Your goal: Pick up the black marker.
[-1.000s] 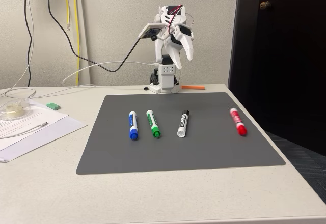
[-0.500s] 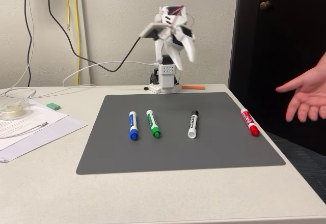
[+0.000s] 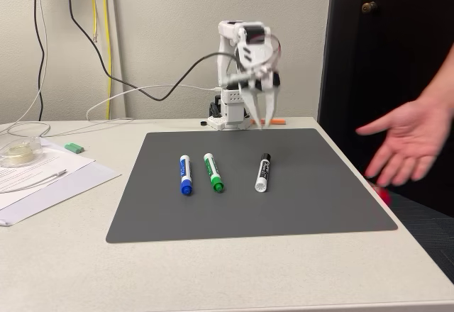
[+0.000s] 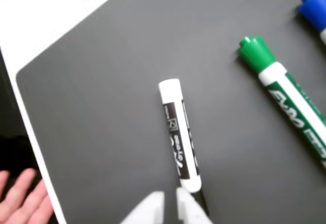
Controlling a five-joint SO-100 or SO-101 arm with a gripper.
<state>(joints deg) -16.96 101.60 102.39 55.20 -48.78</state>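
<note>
The black marker (image 3: 262, 172) lies on the grey mat (image 3: 298, 213), right of centre, with its black cap toward the arm and its white end toward the front. In the wrist view the black marker (image 4: 179, 135) runs up from the bottom edge, its cap partly hidden under my fingertips. My gripper (image 3: 259, 113) hangs above the mat's far edge, pointing down, behind the marker and well above it. The white fingertips (image 4: 189, 206) stand almost together with nothing between them.
A green marker (image 3: 213, 173) and a blue marker (image 3: 185, 175) lie left of the black one. A person's open hand (image 3: 408, 138) hovers over the mat's right edge, with something red (image 3: 383, 197) below it. Papers (image 3: 42, 177) and cables lie at the left.
The arm has unfolded and the gripper now points down over the mat's far edge. A hand came in from the right. The red marker left the mat and the black marker shifted slightly right.
</note>
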